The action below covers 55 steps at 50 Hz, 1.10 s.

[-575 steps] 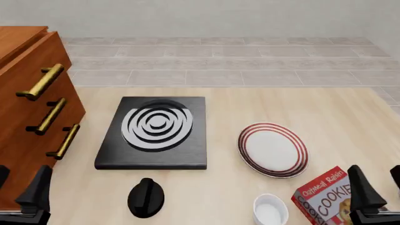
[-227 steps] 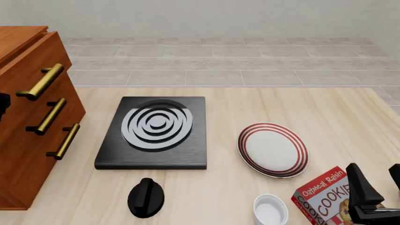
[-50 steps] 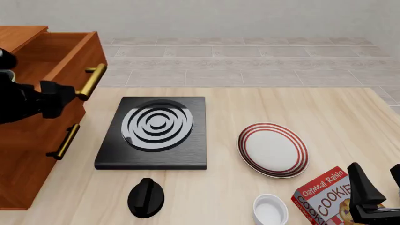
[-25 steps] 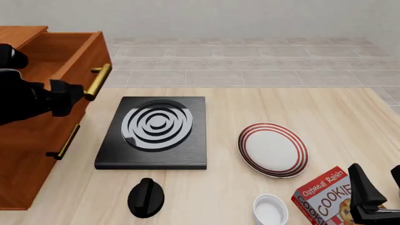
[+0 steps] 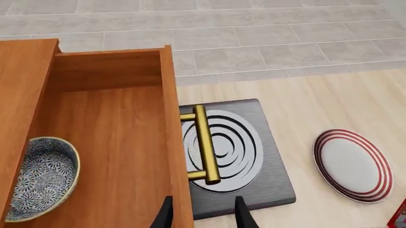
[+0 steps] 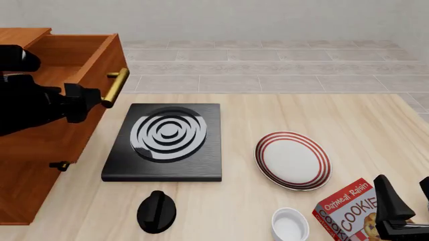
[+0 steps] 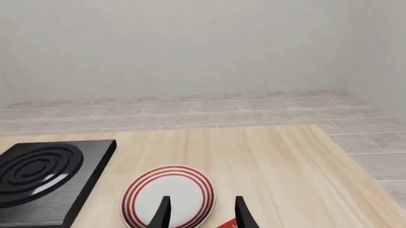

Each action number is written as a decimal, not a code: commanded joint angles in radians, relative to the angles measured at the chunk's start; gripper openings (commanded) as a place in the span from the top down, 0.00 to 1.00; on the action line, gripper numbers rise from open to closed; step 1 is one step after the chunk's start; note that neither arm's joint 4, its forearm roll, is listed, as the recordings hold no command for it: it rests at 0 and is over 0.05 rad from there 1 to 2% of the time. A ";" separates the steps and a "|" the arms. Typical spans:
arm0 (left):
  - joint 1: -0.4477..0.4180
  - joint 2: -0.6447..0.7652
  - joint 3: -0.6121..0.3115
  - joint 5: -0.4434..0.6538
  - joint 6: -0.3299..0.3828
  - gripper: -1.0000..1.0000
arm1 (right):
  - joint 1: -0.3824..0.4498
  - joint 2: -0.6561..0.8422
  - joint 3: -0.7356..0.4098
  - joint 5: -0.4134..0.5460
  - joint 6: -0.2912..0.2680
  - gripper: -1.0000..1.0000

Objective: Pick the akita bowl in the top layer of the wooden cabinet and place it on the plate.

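Speckled blue-and-white bowl (image 5: 39,178) with a pale rim sits upright, mouth up, inside the pulled-out top drawer (image 5: 120,142) of the wooden cabinet (image 6: 30,165) — partly cut off by the cabinet's top edge. Left pincer (image 5: 201,216) straddles the drawer front near the brass handle (image 5: 204,142), fingers apart, gripping nothing. Right pincer (image 7: 199,211) is parted and empty above the red-ringed plate (image 6: 292,160) on the counter (image 6: 254,115).

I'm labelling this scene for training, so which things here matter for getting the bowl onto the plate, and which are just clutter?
Part of the job:
akita bowl, in the open top drawer
wooden cabinet
plate
left gripper, by the drawer handle

Just lying about:
black stove
black knob
small white bowl
cookie box
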 commanded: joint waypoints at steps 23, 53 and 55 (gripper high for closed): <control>-0.075 0.169 0.138 -0.005 -0.063 0.00 | 0.000 0.012 -0.001 -0.014 0.000 0.00; -0.123 0.176 0.093 0.011 -0.084 0.00 | 0.001 -0.001 -0.002 -0.001 -0.003 0.00; -0.123 0.175 0.087 0.015 -0.083 0.00 | 0.001 -0.001 -0.001 -0.002 -0.003 0.00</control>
